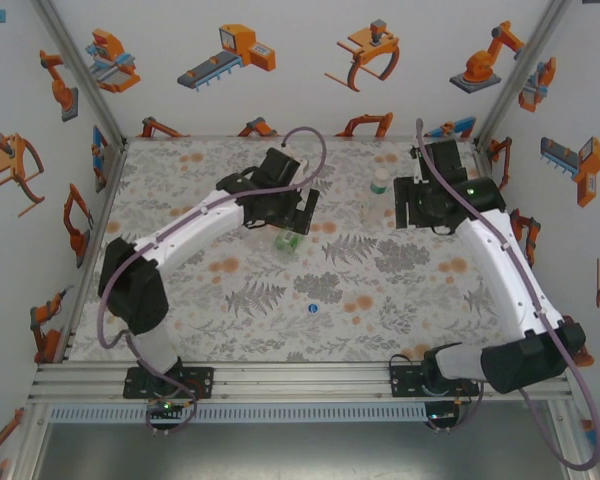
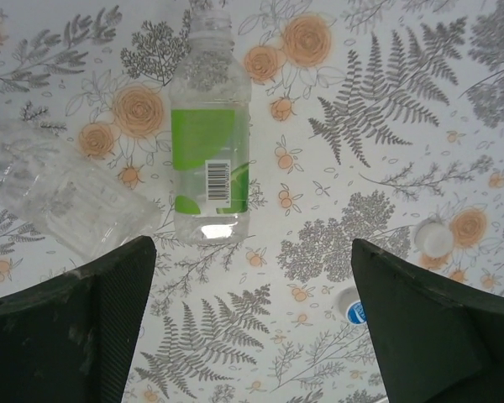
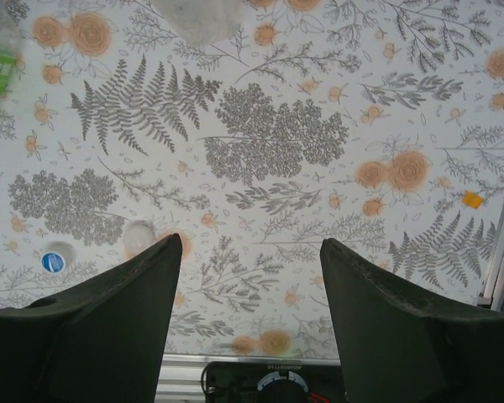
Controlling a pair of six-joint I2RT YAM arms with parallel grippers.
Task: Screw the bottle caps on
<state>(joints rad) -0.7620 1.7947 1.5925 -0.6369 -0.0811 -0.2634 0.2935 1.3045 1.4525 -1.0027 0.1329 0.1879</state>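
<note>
Left wrist view: the left gripper (image 2: 252, 245), spread wide and empty, hangs just short of the green-labelled bottle (image 2: 208, 143), which lies flat, long axis pointing straight ahead, neck farthest; the blue cap (image 2: 357, 311) rests beside one finger.

The green-label bottle (image 2: 208, 134) meets the left wrist view's top edge at its neck; from above, the left arm covers most of it. The clear bottle (image 2: 59, 197) runs off that view's left side, one end behind the left arm's fingers (image 2: 76, 336). A blurred bottle (image 3: 197, 15) is cut off at the right wrist view's top.
</note>
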